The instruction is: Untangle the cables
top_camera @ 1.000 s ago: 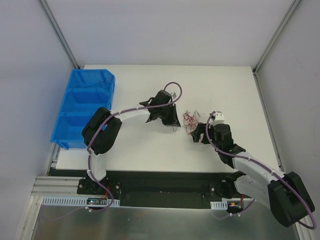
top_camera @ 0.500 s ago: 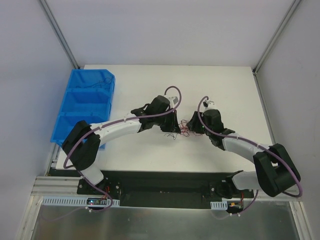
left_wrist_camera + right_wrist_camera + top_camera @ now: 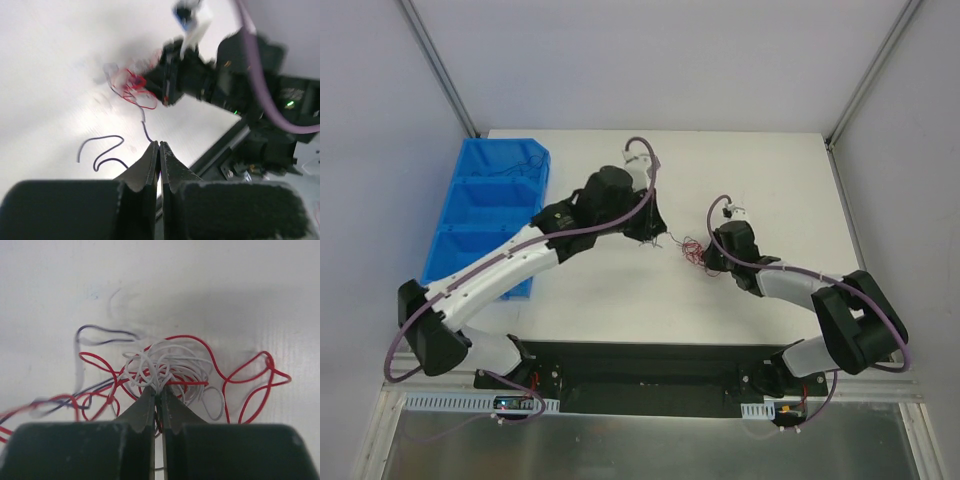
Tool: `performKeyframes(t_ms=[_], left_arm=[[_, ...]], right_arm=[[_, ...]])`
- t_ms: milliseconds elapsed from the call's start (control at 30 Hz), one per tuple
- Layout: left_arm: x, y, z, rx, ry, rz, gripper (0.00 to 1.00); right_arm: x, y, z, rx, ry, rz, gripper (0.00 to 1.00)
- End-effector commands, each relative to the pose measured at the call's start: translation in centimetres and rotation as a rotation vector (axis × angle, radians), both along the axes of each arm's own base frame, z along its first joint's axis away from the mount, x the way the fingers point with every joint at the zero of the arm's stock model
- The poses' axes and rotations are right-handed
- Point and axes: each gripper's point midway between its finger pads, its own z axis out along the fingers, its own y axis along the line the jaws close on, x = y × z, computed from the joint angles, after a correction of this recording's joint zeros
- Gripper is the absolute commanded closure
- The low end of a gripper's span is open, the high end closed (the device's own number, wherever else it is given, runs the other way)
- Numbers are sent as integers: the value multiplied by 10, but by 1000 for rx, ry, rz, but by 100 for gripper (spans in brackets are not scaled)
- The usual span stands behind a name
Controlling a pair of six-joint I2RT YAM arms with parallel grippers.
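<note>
The cables are a small clump of red, white and dark curly wires near the middle of the white table, also visible as the cables from above. My right gripper is shut on the near side of the clump, with white and red strands pinched at its tips. My left gripper is shut a little to the left of the clump. One dark cable runs from the clump right up to its tips. A dark curl trails beside the left fingers.
A blue three-compartment bin stands at the table's left edge, next to the left arm. The black mounting rail runs along the near edge. Grey walls close in both sides.
The right gripper came in onto the clump and closed on it. The left arm stretched out, and its shut gripper moved up and to the left, away from the clump.
</note>
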Motion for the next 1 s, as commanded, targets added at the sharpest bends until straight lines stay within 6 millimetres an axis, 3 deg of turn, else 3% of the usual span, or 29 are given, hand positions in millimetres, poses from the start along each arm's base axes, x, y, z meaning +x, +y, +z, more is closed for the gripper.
performKeyframes(t_ms=[0, 167, 233, 300, 433, 533, 600, 700, 767, 800, 867, 967], left_arm=[[24, 66, 114, 98, -364, 180, 100], [20, 116, 180, 105, -532, 304, 100], [14, 124, 195, 81, -558, 316, 100], [10, 128, 203, 57, -567, 320, 100], [7, 127, 200, 46, -545, 320, 100], [8, 142, 206, 51, -552, 384, 100], [0, 158, 230, 8, -588, 423, 100], [-18, 181, 283, -76, -673, 443, 100], [-27, 189, 304, -114, -703, 440, 100], [-30, 192, 309, -127, -710, 440, 100], [-28, 186, 299, -122, -680, 435, 100], [-18, 147, 255, -88, -565, 336, 100]], right_arm=[[17, -27, 7, -45, -16, -113, 99], [22, -62, 0, -40, 35, -213, 99], [22, -69, -2, -19, 54, -238, 99], [22, -73, -2, 2, 59, -250, 99], [22, -80, -5, -9, 63, -276, 99], [23, -89, -7, -3, 76, -310, 99], [22, -92, -9, 21, 89, -311, 99], [24, -92, -8, 43, 86, -307, 99], [25, -91, -6, 49, 78, -301, 99], [25, -90, -6, 49, 78, -299, 99], [26, -89, -5, 59, 77, -284, 99], [26, -82, -5, 88, 78, -248, 99]])
